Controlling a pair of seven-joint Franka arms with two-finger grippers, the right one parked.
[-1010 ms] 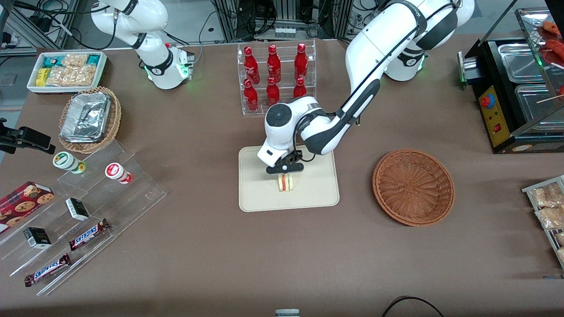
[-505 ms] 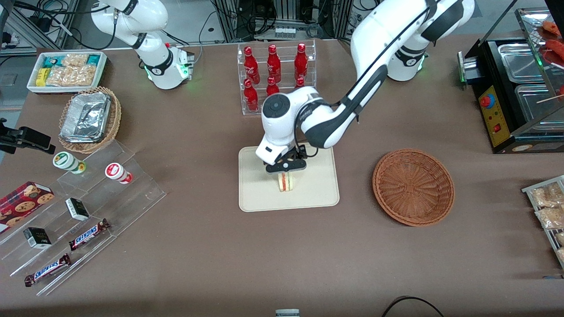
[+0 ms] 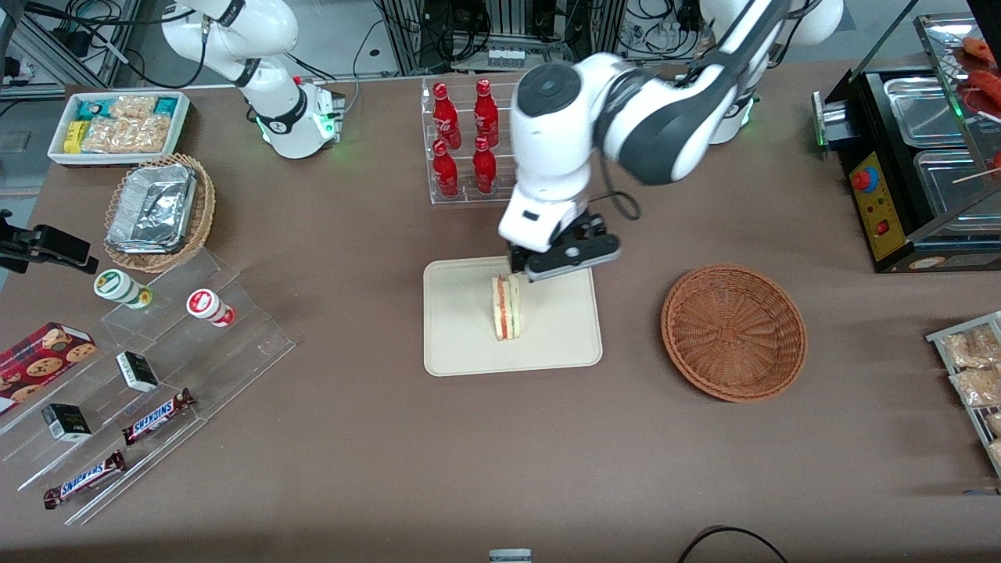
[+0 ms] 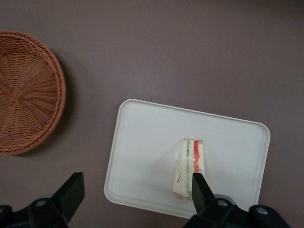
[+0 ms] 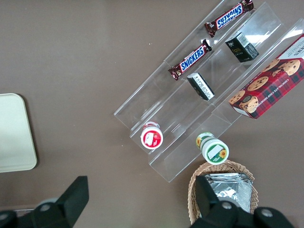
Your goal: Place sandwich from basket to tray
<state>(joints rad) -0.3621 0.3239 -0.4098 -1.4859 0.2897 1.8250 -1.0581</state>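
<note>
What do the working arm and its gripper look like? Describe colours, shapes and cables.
The working arm has rounded glossy white shells with dark grey joint sections, a round grey cap on one joint, and a thin black cable along it. Its gripper, raised above the tray, is black, with two dark wedge-shaped fingers.

**Glossy white arm, black pincer**

The working arm [image 3: 626,117] is wearing smooth white shells with dark grey bands at its joints and a round grey cap on the wrist housing. A thin black cable is looping out beside the wrist. Its pincer [image 3: 565,258] is showing a black body above the desk [image 3: 391,438], and its wedge-shaped black fingers [image 4: 71,192] are standing wide apart.
</note>
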